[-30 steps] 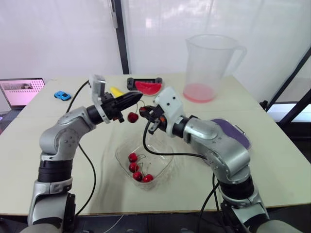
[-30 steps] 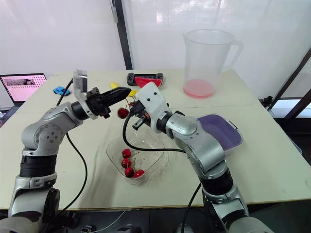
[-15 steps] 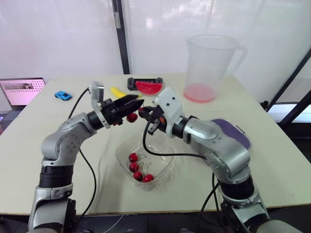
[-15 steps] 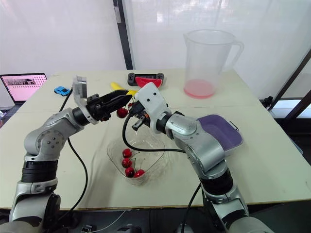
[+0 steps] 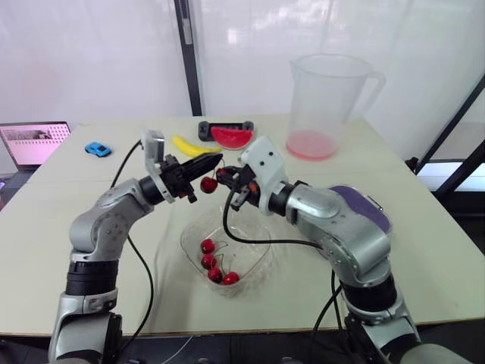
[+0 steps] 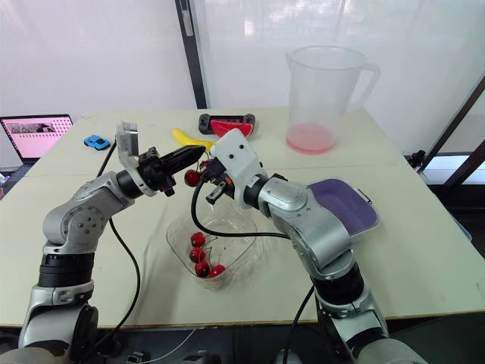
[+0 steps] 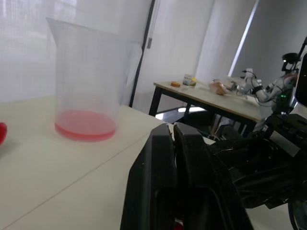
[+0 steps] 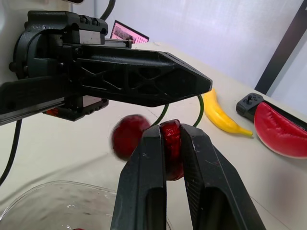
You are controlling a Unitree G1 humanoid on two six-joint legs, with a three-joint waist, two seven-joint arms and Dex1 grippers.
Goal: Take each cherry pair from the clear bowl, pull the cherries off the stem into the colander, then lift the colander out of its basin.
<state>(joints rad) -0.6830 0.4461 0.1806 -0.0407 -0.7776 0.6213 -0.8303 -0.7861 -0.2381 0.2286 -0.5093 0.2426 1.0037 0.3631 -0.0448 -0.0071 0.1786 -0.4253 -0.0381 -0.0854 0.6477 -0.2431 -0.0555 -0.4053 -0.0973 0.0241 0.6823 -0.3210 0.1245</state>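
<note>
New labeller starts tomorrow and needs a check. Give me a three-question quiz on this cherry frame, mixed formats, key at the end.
1. True or false: the right end effector is shut on a round red cherry.
2. What is the left end effector pinching? A) the thin green stem B) the yellow banana C) the blue toy car
3. How many red cherries lie in the clear plastic bowl under the two end effectors?
Key: 1 true; 2 A; 3 four.
</note>
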